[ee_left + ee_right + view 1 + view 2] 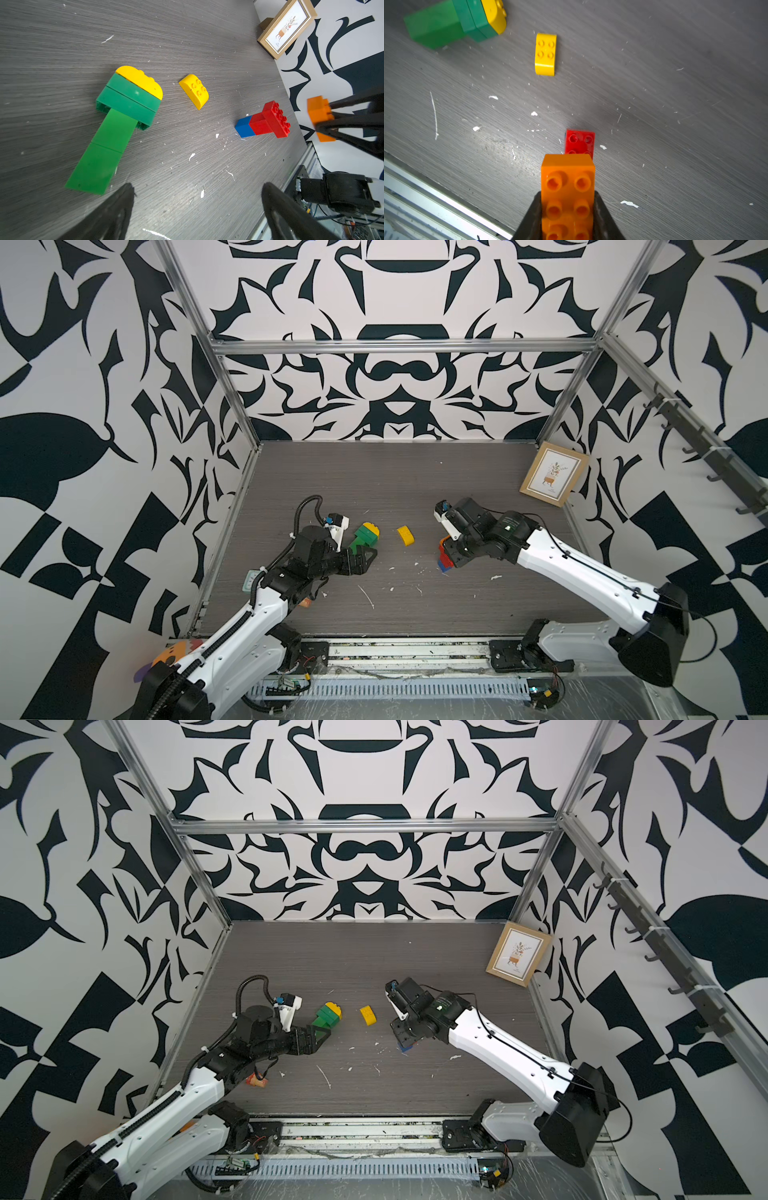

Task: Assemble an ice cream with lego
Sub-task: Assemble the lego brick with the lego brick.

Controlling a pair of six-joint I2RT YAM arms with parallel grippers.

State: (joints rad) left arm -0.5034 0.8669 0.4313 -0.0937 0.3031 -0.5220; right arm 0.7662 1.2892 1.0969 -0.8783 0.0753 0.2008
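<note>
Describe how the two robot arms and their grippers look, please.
Both arms have white shells with black joints. The left arm carries a thick black ribbed hose; the right arm a thin black cable. The left gripper and right gripper have black triangular fingers.

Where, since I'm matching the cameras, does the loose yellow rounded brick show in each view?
In a top view: loose yellow brick near mid-picture, right of the green-and-yellow stack.
In a top view: the brick likewise right of that stack.
Left wrist: the brick between the green-and-yellow stack and the red-and-blue stack.
Right wrist: the brick beyond the orange brick.
Shared landmark: the green-and-yellow stack.
</note>
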